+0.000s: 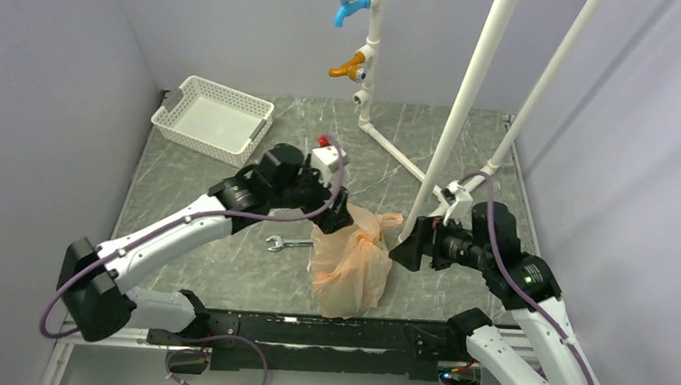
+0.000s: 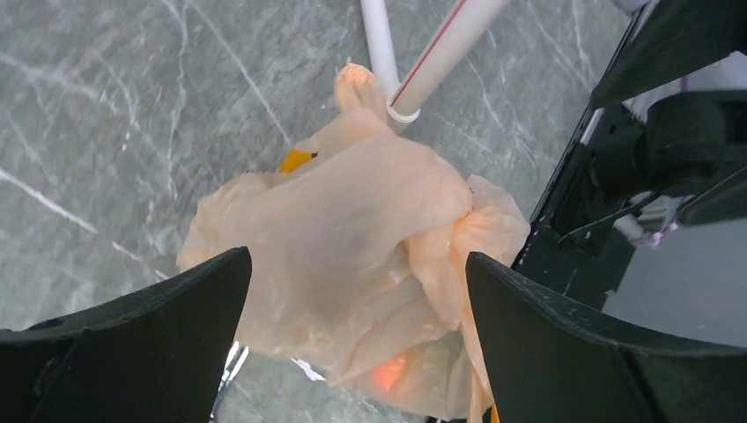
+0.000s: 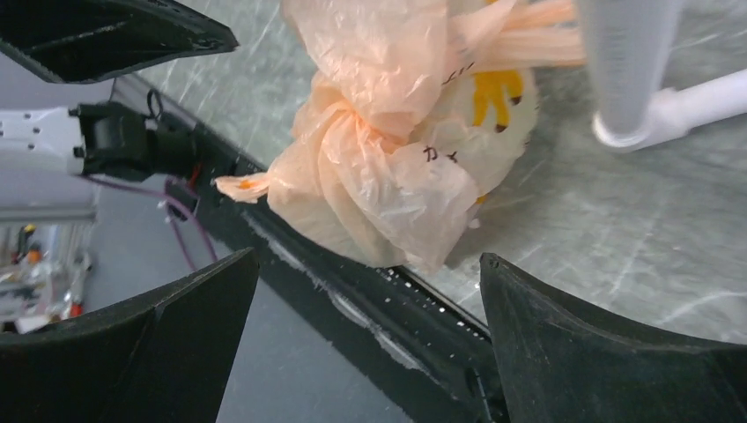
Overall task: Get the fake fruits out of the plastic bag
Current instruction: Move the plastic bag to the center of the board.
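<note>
1. So, table (image 1: 166, 180) first: no fake fruits lie out on it. My read is the task is barely started, with all the fruit left to extract.
2. Pipe frame (image 1: 374, 32) stands at the table's 12 to 1 o'clock, one leg landing just beside the bag. It plays no part in the job.
3. White mesh basket (image 1: 195, 142) sits at 10 o'clock, well apart from the bag. I see nothing in it.
4. Plastic bag (image 1: 350, 261) sits at centre, leaning toward 6 o'clock, with its lower end at the table's near edge. The top is bunched, possibly knotted, with no clear mouth. The film is too cloudy to count the contents.
5. Left gripper (image 1: 340, 218) is at the bag's 11 o'clock. The jaws are spread wide over the bag and grip nothing.
6. Right gripper (image 1: 405, 247) is at the bag's 3 o'clock. Its jaws are also wide, facing the bunched part and holding nothing.
7. Wrench (image 1: 283, 243) lies at the bag's 9 o'clock, just beside it.
8. Orange patch (image 2: 388, 374) glows through the film low in the left wrist view. It is probably the orange fruit inside.
</note>
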Robot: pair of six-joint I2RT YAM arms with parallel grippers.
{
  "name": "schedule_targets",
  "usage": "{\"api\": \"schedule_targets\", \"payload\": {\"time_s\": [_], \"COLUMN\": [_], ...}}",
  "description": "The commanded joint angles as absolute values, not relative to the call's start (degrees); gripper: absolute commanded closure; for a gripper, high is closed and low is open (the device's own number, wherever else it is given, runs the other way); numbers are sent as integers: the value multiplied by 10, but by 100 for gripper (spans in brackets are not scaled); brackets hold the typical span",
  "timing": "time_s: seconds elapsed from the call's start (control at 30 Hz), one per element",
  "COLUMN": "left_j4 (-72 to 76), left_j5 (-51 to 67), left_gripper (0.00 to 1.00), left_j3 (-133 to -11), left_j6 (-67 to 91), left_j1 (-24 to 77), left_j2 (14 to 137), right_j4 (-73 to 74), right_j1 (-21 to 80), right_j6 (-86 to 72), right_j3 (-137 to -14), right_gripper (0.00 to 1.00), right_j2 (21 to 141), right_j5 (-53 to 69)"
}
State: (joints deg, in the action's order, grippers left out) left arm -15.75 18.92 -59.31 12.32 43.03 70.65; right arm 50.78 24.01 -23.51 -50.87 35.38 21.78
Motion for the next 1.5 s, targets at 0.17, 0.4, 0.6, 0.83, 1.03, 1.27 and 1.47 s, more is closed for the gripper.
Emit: {"api": "schedule_targets", "payload": {"time_s": [0.17,0.4,0.6,0.83,1.03,1.27,1.47], "left_j4": [-259,-278,-254,-243,-234,-197,-203], "left_j5": [89,68,80,7,-77,10,2], "left_gripper": [1,4,29,80,100,100,100], "left_j3": [-734,-762,-730,-670,-632,-627,-637], "left_j6": [-60,-68,-38,8,86,93,110], "left_j1": [517,524,524,524,519,514,514], "left_j2": [830,882,861,794,730,726,722], "right_j4": [421,413,406,372,350,328,215], "right_j1": [242,242,241,261,379,386,401], "right_j6": [-216,-227,-221,-221,-247,-275,-224], "right_j3": [-491,-474,-474,-487,-516,-496,-497], "right_gripper": [0,0,0,0,0,0,0], "right_j2": [396,400,429,479,514,414,378], "right_j5": [315,292,289,286,134,4,182]}}
